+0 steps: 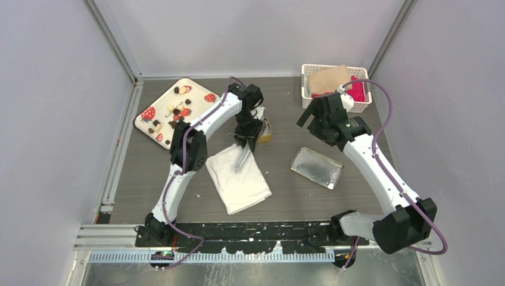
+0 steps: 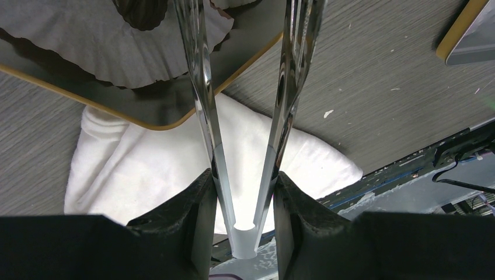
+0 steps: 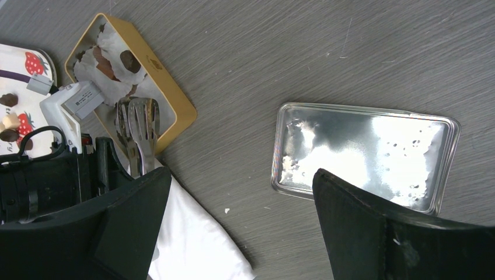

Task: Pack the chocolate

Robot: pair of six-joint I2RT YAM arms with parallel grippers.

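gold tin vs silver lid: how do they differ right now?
The tin is gold and deep-walled; the lid is silver and shallow. The tin holds white paper cups and chocolate; the lid holds neither. The left gripper has tongs over the tin; the lid lies apart, untouched. Both are rounded rectangles, open side up.

Grey counter [image 1: 286, 202] holds a strawberry-print tray [image 1: 199, 90], gold tin [image 1: 266, 130], white cloth [image 1: 241, 182], silver lid [image 1: 316, 167] (flat, right of the cloth) and a white basket [image 1: 309, 71].
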